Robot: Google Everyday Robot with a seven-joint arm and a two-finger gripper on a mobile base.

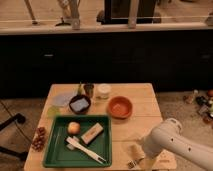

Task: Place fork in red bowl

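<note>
The red bowl (120,107) is round and orange-red and stands empty on the wooden table (142,125), right of centre. My white arm comes in from the lower right. The gripper (134,158) is low over the table's front edge, well below the bowl and just right of the green tray (59,150). A small pale, shiny thing (132,164) shows at the gripper's tip. It may be the fork, but I cannot tell for sure, nor whether it is held.
The green tray holds an apple (74,128), a tan block (92,133) and white plastic utensils (86,149). Behind it are a dark bowl with blue-grey inside (79,104), a dark can (89,90), a white cup (103,91) and a pale plate (62,99). A dark cabinet wall runs behind the table.
</note>
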